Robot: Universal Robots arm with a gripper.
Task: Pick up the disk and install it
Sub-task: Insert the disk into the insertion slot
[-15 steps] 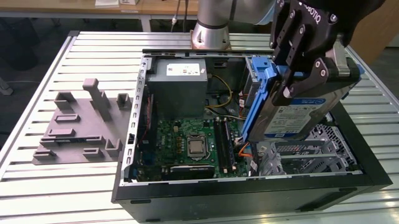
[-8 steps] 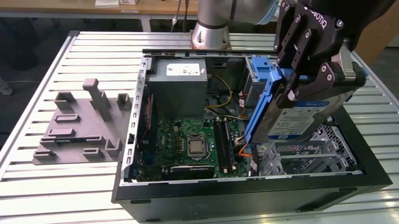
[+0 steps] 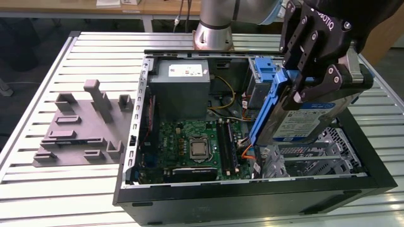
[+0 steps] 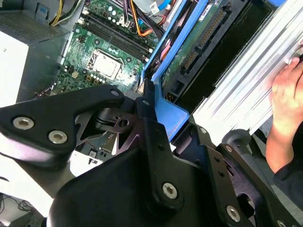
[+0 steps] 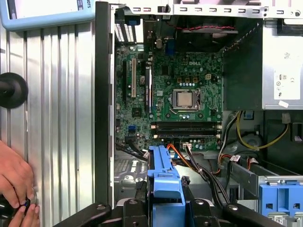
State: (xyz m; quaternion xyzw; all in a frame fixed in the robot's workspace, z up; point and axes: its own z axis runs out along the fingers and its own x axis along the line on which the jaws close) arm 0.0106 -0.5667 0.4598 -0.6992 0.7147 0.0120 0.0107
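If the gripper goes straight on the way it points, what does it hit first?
The gripper is shut on the disk, which leads. Straight on, the disk's lower edge would likely meet the perforated metal drive bay first; depth is unclear.

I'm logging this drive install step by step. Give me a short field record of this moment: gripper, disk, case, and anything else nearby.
gripper: shut on the disk, at its upper end
disk pose: tilted, held above the open computer case, not yet seated
case: lies open on the slatted table, motherboard exposed
fixture: grey fixture on the table, at the exterior view's left of the case
person: a hand at the table beside the case
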